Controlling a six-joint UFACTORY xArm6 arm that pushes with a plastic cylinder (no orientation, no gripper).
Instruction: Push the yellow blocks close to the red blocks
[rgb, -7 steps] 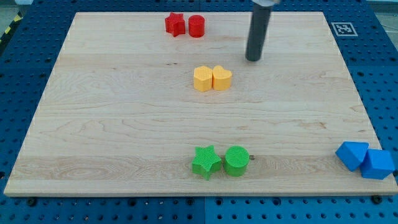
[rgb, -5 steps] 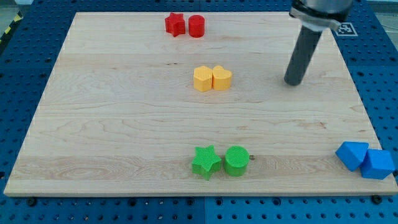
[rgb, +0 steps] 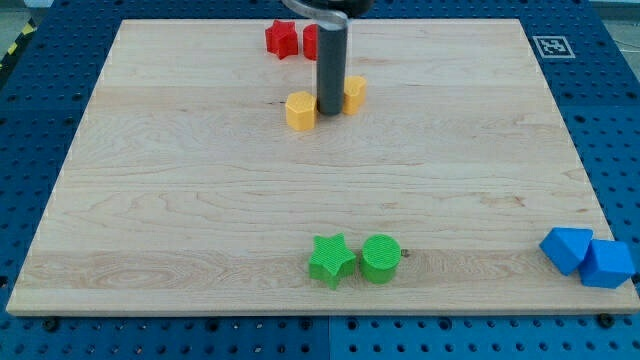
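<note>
Wooden bench (rgb: 150, 220) sits on a blue pegboard surface (rgb: 30, 120). Entries run from the view's left to the view's right.

Red star block (rgb: 281, 38) lies near the view's top edge of the bench. Just beside it on its right is a second red block (rgb: 310, 40), mostly hidden behind the rod; shape cannot be made out.

Yellow block (rgb: 300, 110), roughly hexagonal, lies below the red pair, on the left of the rod. My tip (rgb: 329, 111) stands between the two yellow blocks, touching or nearly touching the left one. The other yellow block (rgb: 354, 92) is on the rod's right, slightly higher in the view and partly covered by the rod; shape unclear. The two yellow blocks are apart, with the rod in the gap.

No jaws on this arm: it ends in a plain dark rod, grasping nothing.

Green star block (rgb: 331, 259) and green round block (rgb: 380, 258) lie side by side near the view's bottom, well apart from my tip.

Two blue blocks (rgb: 587, 256) sit together at the bottom right corner, overhanging the bench edge.
</note>
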